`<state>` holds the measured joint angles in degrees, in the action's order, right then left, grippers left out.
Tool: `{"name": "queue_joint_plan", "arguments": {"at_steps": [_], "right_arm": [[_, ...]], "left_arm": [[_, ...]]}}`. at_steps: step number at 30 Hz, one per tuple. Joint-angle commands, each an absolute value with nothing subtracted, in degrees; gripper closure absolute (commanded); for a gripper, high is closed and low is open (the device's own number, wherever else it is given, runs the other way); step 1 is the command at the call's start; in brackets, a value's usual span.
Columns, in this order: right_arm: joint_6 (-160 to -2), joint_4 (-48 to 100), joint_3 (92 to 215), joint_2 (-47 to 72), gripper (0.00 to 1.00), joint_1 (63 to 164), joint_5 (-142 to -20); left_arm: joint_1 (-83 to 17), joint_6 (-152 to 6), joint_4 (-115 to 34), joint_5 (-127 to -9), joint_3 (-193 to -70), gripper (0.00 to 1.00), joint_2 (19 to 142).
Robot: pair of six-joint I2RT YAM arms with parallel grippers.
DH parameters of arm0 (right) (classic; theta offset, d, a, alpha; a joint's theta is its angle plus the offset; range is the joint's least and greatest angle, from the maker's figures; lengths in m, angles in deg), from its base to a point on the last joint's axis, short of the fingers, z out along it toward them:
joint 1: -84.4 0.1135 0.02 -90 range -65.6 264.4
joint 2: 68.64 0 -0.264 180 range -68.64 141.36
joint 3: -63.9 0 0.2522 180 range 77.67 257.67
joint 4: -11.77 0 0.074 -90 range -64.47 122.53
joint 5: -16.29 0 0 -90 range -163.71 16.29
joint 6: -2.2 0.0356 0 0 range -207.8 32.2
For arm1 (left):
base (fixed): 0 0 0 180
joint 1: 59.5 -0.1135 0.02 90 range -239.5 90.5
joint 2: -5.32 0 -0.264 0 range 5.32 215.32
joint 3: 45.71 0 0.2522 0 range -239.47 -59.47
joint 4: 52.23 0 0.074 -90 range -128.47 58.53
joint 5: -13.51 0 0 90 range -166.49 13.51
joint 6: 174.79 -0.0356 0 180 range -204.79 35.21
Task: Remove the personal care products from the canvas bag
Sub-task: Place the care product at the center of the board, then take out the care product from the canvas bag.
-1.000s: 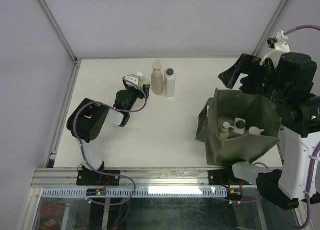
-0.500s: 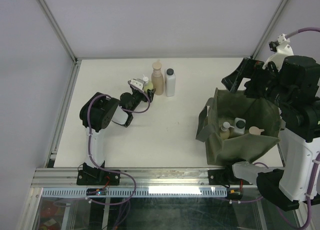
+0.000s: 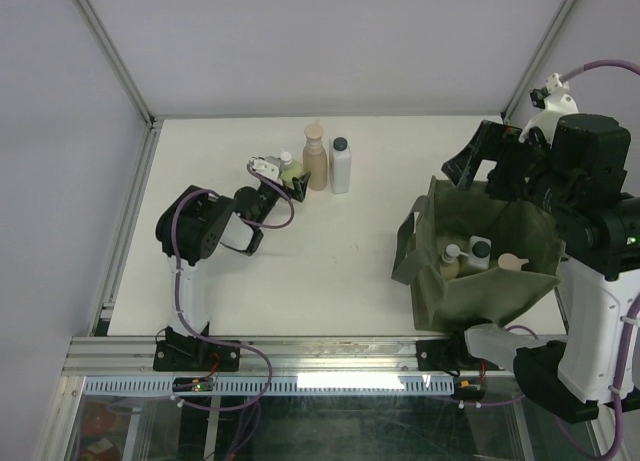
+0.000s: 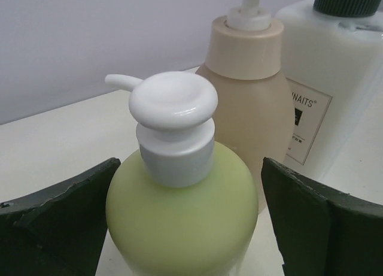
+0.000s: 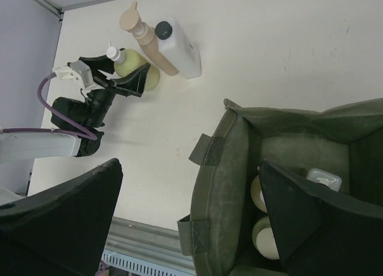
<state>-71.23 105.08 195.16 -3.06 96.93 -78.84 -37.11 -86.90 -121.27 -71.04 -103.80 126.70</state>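
White tabletop (image 3: 350,246) lay under pale grey walls, with both arms bolted at its near edge. On the left, the left gripper (image 4: 190,163) reached toward the far side of the table, its jaws set about bottle-wide on either side of a yellow-green bottle (image 4: 182,219) with a white pump top. The bottle stood upright on the table. The fingers (image 4: 57,222) sat near its sides but were not pressing on it. Just beside it to the right stood a tan bottle (image 3: 316,161), and touching that a white bottle with a black cap (image 3: 341,167), both upright. Well apart, at the right near corner, the canvas bag (image 3: 500,286) sat slumped with its mouth open. Three more bottles (image 3: 481,250) stood inside it, packed close together. Above the bag's far rim hovered the right gripper (image 5: 188,163), jaws spread wide and holding nothing.
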Motion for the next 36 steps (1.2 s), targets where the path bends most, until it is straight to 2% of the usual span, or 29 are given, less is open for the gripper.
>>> {"name": "queue_joint_plan", "arguments": {"at_steps": [1,6,11,14,16,19,22,28,36], "right_arm": [[-71.3,102.3,192.0,-5.4,0.0,97.1,-78.3],[-68.0,99.9,182.0,-10.8,0.0,97.1,-77.3],[-64.6,95.6,169.6,-17.8,0.0,97.1,-77.9],[-63.2,94.4,164.5,-20.9,0.0,97.1,-75.8],[-62.1,94.6,161.8,-22.7,0.0,97.1,-72.9],[-60.6,96.0,159.9,-25.0,0.0,97.1,-68.6],[-59.9,98.3,159.1,-26.8,0.0,97.1,-65.9],[-52.8,99.7,152.1,-33.2,0.22,97.1,-66.6],[-43.8,103.7,144.5,-41.0,0.38,97.1,-74.9]], "left_arm": [[-37.7,-84.5,-127.5,-71.9,-99.7,0.01,118.6],[-37.7,-77.4,-117.7,-74.6,-92.0,0.01,106.6],[-37.7,-68.6,-88.0,-72.1,-91.1,0.01,88.8],[-36.9,-63.0,-73.0,-67.6,-92.5,0.06,78.2],[-33.9,-60.8,-64.3,-66.2,-94.4,0.1,72.6],[-25.5,-57.8,-56.5,-67.4,-98.4,0.1,67.9],[-17.4,-52.1,-55.3,-68.7,-102.3,0.1,68.8],[-5.6,-54.4,-50.4,-70.8,-118.3,0.07,79.8],[1.7,-56.4,-51.5,-62.5,-130.7,0.01,94.1]]}}
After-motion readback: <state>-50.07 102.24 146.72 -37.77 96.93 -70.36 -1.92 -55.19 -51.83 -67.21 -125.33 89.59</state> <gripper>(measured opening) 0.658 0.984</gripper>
